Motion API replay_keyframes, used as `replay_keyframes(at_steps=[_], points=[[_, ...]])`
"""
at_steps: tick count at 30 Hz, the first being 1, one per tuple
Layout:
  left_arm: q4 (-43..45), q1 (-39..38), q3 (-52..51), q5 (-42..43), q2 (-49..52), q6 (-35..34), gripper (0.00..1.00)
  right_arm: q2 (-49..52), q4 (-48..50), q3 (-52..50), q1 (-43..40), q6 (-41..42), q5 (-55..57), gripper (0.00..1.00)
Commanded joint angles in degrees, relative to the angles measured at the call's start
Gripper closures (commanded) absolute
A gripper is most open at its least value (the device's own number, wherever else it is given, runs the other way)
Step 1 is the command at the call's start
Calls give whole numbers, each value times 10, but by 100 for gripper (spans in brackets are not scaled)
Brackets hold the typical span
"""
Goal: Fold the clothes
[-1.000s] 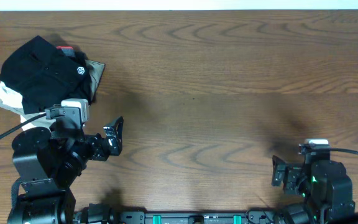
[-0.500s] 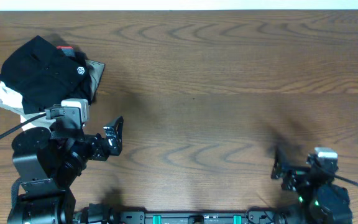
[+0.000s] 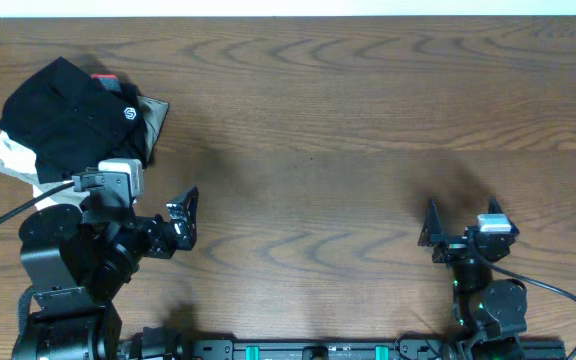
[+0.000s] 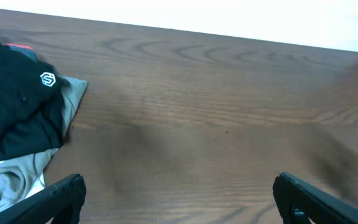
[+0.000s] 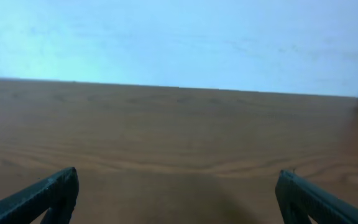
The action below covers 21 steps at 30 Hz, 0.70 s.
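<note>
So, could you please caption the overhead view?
Left tool and right tool open and empty; black garment lies crumpled, unfolded.

Left wrist view: I see the clothes (image 4: 11, 118) cut off by the left edge, and the logo (image 4: 48, 79) is clearly visible. A red edge (image 4: 18, 46) shows only as a sliver behind them. The grey garment (image 4: 73, 96) runs under them. Overhead, the left arm (image 3: 78, 250) covers the near edge of the white garment (image 3: 10, 160). The bottom edges crop the left fingers (image 4: 61, 199) and right fingers (image 5: 48, 196). The right wrist view is blurred.
</note>
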Motion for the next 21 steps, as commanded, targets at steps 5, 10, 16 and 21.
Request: replay_keyframes(at_steps=[5,10,16,21], points=[[0,-3,1,6,-4,8,2,-4,-4,-2,-26,-79,-22,1],[0,-3,1,6,-4,8,2,-4,-5,-2,-28,-33,-30,1],[0,-3,1,6,-4,8,2,-4,-4,-2,-27,-33,-29,1],[0,-3,1,6,-4,8,2,-4,-4,-2,-27,-33,-29,1]])
